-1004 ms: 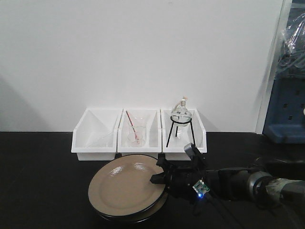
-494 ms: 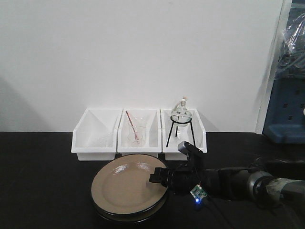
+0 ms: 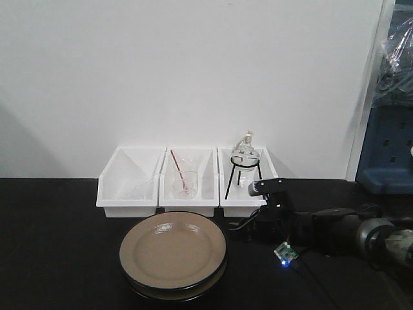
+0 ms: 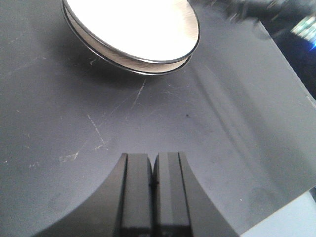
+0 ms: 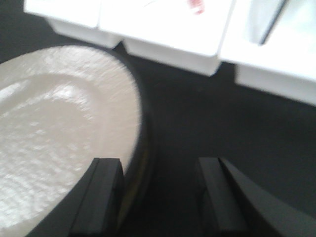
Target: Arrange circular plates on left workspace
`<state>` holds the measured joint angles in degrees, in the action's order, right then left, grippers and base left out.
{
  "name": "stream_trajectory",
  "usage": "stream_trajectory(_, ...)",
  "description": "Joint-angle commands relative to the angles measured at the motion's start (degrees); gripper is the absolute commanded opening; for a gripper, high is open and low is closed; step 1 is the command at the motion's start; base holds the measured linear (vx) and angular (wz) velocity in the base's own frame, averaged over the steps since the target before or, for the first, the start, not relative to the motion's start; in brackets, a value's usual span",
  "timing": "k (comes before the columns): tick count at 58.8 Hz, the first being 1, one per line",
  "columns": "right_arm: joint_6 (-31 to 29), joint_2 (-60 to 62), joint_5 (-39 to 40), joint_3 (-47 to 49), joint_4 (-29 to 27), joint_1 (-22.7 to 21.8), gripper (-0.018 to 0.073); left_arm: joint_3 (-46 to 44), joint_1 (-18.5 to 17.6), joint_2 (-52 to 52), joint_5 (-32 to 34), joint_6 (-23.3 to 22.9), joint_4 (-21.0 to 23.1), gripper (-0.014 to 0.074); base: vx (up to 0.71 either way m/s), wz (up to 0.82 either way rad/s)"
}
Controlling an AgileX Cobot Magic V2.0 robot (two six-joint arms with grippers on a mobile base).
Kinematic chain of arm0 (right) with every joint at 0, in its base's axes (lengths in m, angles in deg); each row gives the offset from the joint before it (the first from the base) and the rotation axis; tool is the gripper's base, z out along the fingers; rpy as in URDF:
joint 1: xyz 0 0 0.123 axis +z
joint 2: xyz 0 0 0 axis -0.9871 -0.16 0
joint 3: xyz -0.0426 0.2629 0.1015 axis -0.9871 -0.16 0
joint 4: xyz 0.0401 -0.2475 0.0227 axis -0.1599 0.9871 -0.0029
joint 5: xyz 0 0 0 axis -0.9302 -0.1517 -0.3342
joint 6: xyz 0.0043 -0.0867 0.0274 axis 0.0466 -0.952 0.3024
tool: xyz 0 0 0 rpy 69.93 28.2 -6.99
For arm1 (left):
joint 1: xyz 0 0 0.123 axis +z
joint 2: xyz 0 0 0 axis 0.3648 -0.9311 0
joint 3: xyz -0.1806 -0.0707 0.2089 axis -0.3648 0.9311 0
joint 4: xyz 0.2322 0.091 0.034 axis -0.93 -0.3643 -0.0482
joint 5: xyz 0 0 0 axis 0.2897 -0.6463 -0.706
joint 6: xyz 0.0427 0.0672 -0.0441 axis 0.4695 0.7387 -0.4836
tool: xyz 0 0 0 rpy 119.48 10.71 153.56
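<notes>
Two circular plates (image 3: 173, 254) with beige tops and black rims lie stacked on the black countertop (image 3: 58, 245), in front of the white bins. My right gripper (image 3: 245, 227) is open just right of the stack, holding nothing. In the right wrist view the top plate (image 5: 59, 123) fills the left side, and the right gripper (image 5: 158, 170) is just clear of its rim. In the left wrist view the stacked plates (image 4: 133, 29) lie ahead at the top. My left gripper (image 4: 154, 170) hovers shut and empty over the bare countertop (image 4: 222, 148).
Three white bins (image 3: 187, 184) stand in a row against the wall behind the plates. The middle bin holds a beaker with a red rod (image 3: 184, 181), the right one a round flask on a black tripod (image 3: 245, 161). A blue cabinet (image 3: 387, 155) stands at the far right.
The top plate, earlier tilted up in my right gripper, now lies flat on the lower one. The right gripper has let go, opened and drawn back to the right.
</notes>
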<state>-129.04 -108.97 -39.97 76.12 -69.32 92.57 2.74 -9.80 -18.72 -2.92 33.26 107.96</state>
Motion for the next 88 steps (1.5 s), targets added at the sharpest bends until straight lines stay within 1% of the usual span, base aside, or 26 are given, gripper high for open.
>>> stream_trajectory(1,0.9,5.7,0.0,2.0,-0.6,-2.2,0.0389,-1.3,-0.1,0.8,-0.4,0.1,3.3,0.0,0.0,0.0)
stream_trajectory(4,3.6,7.3,0.0,1.7,0.5,-3.1,0.0353,-1.3,-0.1,0.8,-0.5,0.1,3.2,0.0,0.0,0.0)
stream_trajectory(9,9.4,10.9,0.0,0.7,5.1,-4.8,0.0237,-1.3,-0.1,0.8,-0.8,-0.2,1.8,0.0,0.0,0.0)
stream_trajectory(13,14.4,14.8,-0.2,-0.6,12.4,-5.8,0.0105,-1.3,-0.1,0.8,-1.2,-1.1,0.1,0.0,0.0,0.0)
stream_trajectory(16,18.2,18.5,-0.6,-1.6,19.7,-6.5,-0.0006,-1.3,-0.1,0.8,-1.6,-2.2,-1.2,0.0,0.0,0.0)
stream_trajectory(18,20.4,20.4,-0.8,-2.5,23.2,-6.9,-0.0015,-1.3,-0.1,0.8,-2.0,-3.3,-2.2,0.0,0.0,0.0)
stream_trajectory(20,23.9,23.4,-1.1,-3.5,28.5,-7.0,-0.0013,-1.3,-0.1,0.8,-2.2,-4.3,-3.2,0.0,0.0,0.0)
stream_trajectory(24,29.9,28.2,-1.8,-5.8,36.5,-7.0,-0.0009,-1.3,-0.1,0.8,-2.6,-6.8,-5.4,0.0,0.0,0.0)
stream_trajectory(26,33.9,31.5,-2.5,-7.1,41.8,-7.0,-0.0006,-1.3,-0.1,0.8,-2.6,-8.2,-6.6,0.0,0.0,0.0)
stream_trajectory(28,37.2,34.2,-3.3,-8.5,45.6,-7.0,-0.0005,-1.3,-0.1,0.8,-2.7,-9.6,-7.9,0.0,0.0,0.0)
stream_trajectory(35,48.6,44.2,-6.7,-14.6,56.6,-7.0,-0.0005,-1.3,-0.1,0.8,-2.8,-14.3,-13.6,0.0,0.0,0.0)
stream_trajectory(39,52.7,50.1,-7.4,-19.4,60.8,-7.0,-0.0003,-1.3,-0.1,0.8,-2.8,-15.6,-16.2,0.0,0.0,0.0)
stream_trajectory(43,54.2,56.5,-6.4,-25.5,62.6,-7.0,-0.0003,-1.3,-0.1,0.8,-2.7,-15.6,-17.7,0.0,0.0,0.0)
stream_trajectory(47,54.1,62.8,-3.8,-32.4,62.7,-7.0,-0.0003,-1.3,-0.1,0.9,-2.2,-15.6,-18.2,0.0,0.0,0.0)
stream_trajectory(57,54.4,81.1,7.6,-49.4,62.4,-7.0,-0.0003,-1.3,-0.1,3.8,-0.4,-15.5,-18.1,0.0,0.0,0.0)
stream_trajectory(63,55.2,89.8,13.2,-56.7,62.3,-7.0,-0.0003,-1.3,-0.1,7.1,2.2,-15.2,-17.6,0.0,0.0,0.0)
stream_trajectory(68,55.7,94.6,16.6,-60.5,62.3,-7.0,-0.0003,-1.3,-0.1,10.1,3.8,-14.1,-16.5,0.0,0.0,0.0)
stream_trajectory(74,55.7,97.4,20.3,-63.1,62.4,-7.0,-0.0003,-1.3,-0.1,13.8,4.8,-13.1,-15.2,0.0,0.0,0.0)
stream_trajectory(88,55.9,98.2,20.3,-63.8,62.1,-6.8,-0.0001,-1.3,-0.1,19.6,4.1,-14.0,-14.5,0.0,0.0,0.0)
